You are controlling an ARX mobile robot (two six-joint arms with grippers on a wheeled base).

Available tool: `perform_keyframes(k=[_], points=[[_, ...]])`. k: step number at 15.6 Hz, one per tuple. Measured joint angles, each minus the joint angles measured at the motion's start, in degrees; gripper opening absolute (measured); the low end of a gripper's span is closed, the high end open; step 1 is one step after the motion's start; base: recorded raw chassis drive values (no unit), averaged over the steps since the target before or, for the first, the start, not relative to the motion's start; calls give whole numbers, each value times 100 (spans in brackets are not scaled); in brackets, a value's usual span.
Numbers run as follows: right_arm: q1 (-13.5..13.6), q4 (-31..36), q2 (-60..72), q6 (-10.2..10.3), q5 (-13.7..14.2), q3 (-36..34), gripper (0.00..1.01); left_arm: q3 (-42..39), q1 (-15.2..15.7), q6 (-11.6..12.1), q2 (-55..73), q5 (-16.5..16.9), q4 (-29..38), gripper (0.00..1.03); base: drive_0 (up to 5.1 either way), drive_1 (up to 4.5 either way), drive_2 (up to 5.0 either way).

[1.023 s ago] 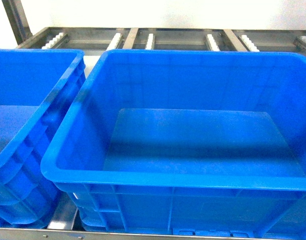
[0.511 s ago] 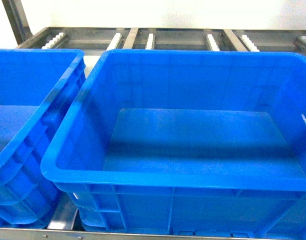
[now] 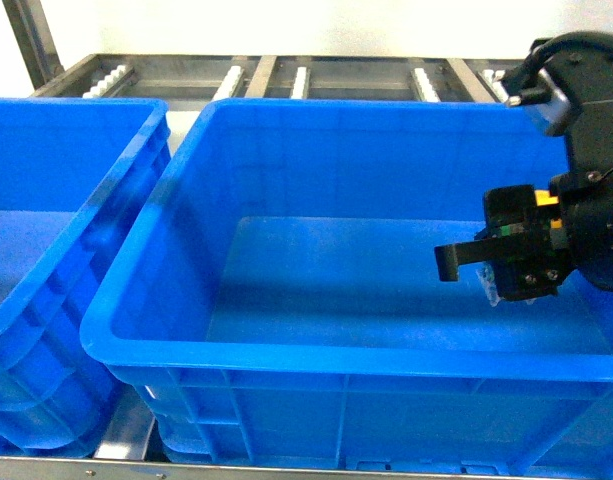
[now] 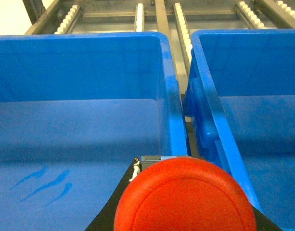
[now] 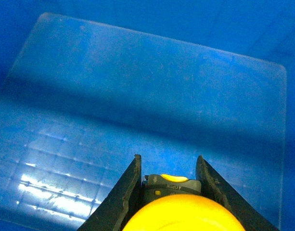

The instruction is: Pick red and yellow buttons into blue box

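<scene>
Right gripper (image 3: pixel 506 265) hangs inside the blue box (image 3: pixel 316 350), fingers clamping the yellow button (image 5: pixel 183 214); left gripper (image 4: pixel 185 192) grips the red button (image 4: pixel 185 197).

Second blue crate (image 3: pixel 56 230) sits left of the central one, just beside it, walls nearly touching; ribbed outer wall visible in head view, smooth floor inside. Left wrist view shows the same crate (image 4: pixel 80 96) with faint darker streaks on its floor at lower left. Both crates rest on a metal roller rack (image 3: pixel 286 75): grey steel rails with rows of white rollers (image 3: pixel 421 82) running away from the camera. Rack frame edge (image 3: pixel 126 440) shows under the crates at front. Pale wall (image 3: pixel 286 25) behind
</scene>
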Motion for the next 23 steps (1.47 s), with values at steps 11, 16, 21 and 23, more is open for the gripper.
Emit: perform_keyframes(k=[11, 16, 21, 23], points=[[-142, -122, 520, -15, -216, 361, 79, 0, 0, 0, 0, 0, 0, 26, 0, 0, 0], [-538, 299, -752, 35, 28, -186, 98, 0, 0, 0, 0, 0, 0, 26, 0, 0, 0], [-1377, 2, -2203, -146, -317, -540, 98, 0, 0, 0, 0, -2, 2, 26, 0, 0, 0], [-2055, 50, -3014, -188, -487, -933, 98, 0, 11, 0, 0, 0, 0, 26, 0, 0, 0]])
